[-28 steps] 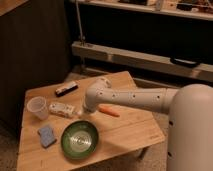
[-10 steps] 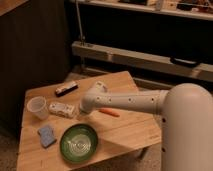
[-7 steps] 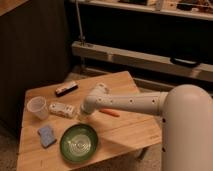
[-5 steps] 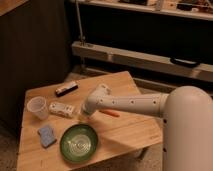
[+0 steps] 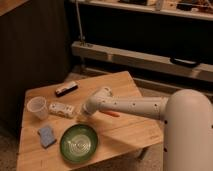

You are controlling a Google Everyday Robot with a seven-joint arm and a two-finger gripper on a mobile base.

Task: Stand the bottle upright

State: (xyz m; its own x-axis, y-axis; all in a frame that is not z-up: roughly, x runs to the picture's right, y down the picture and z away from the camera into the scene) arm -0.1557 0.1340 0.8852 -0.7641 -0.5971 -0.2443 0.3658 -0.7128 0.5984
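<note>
- table (image 5: 122, 84): light wood, left and front edges fully in view, right edge mostly in view, crossed by the arm.
- cup (image 5: 37, 107): one, translucent white, upright, close to the left edge.
- sponge (image 5: 47, 135): one, blue, lying flat front-left, near the left edge, in front of the cup.
- bottle (image 5: 61, 109): one, lying on its side, long axis roughly left-right, just right of the cup, well in from every edge.
- bar (image 5: 66, 89): one, dark, flat, behind the bottle, near the back-left edge.
- bowl (image 5: 79, 143): one, green, close to the front edge, in front of bottle and gripper.
- gripper (image 5: 83, 115): low over the wood, just beside the bottle's right end; contact: cannot tell; released or clenched: cannot tell.
- orange item (image 5: 111, 113): one, small, lying against the near side of the arm.
- arm (image 5: 131, 106): white, stretched across mid-table from the right.
- open room: bare wood behind the arm up to the back corner; another bare patch front-right of the bowl.
- robot body (image 5: 189, 131): far right, just beside the table's right corner.
</note>
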